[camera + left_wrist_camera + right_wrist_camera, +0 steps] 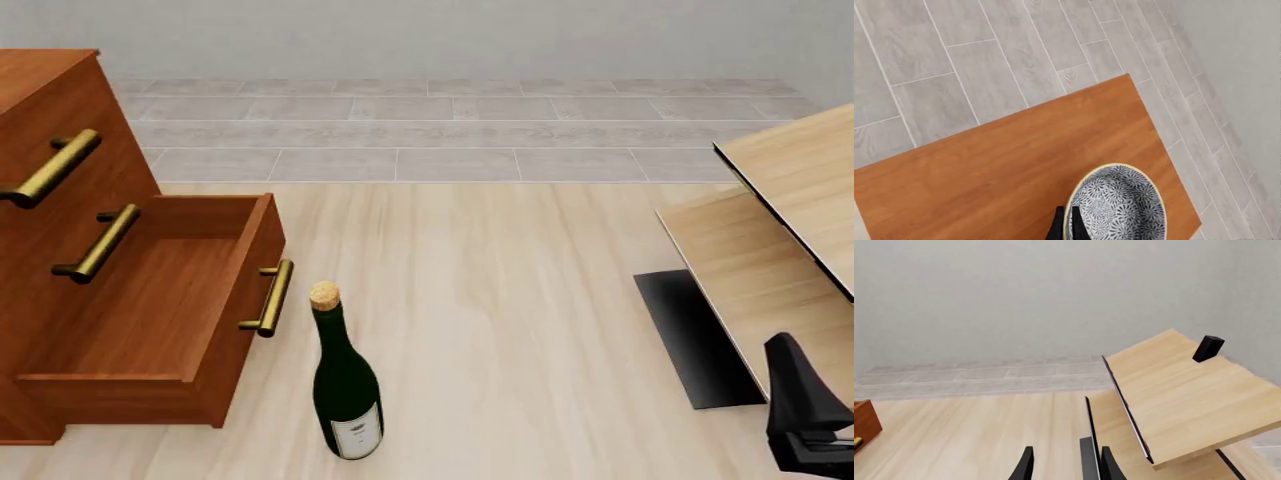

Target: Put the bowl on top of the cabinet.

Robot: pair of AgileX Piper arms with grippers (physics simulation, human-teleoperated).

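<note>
the left gripper [1067, 225] is pinching the rim of the bowl [1121, 205] between its two dark fingertips, which are sitting close together, one inside and one outside the rim, as seen in the left wrist view. the bowl, white-grey with a fine dark floral speckle and a pale yellowish edge, is hanging over the flat reddish-brown top of the cabinet [1021, 170], near that top's corner closest to the grey wall; whether the bowl is touching the wood cannot be told. grey tiled floor is showing beyond the cabinet's edges.

in the front view the cabinet [80, 250] is standing with brass bar handles [54, 168] on its drawers and its lower drawer [147, 310] pulled wide open. a dark green wine bottle [344, 385] with a cork and a pale label is standing upright just beside that open drawer's front, on the light wooden table [507, 300]. well apart from the cabinet, across the table, pale light-wood furniture [787, 210] with black edging is sitting tilted, with a black panel [687, 340] below it. neither the bowl nor the left gripper is appearing in this view.

the right gripper [1064, 465] is hovering over the table beside the pale furniture, far from the cabinet, its fingers spread apart and holding nothing.
</note>
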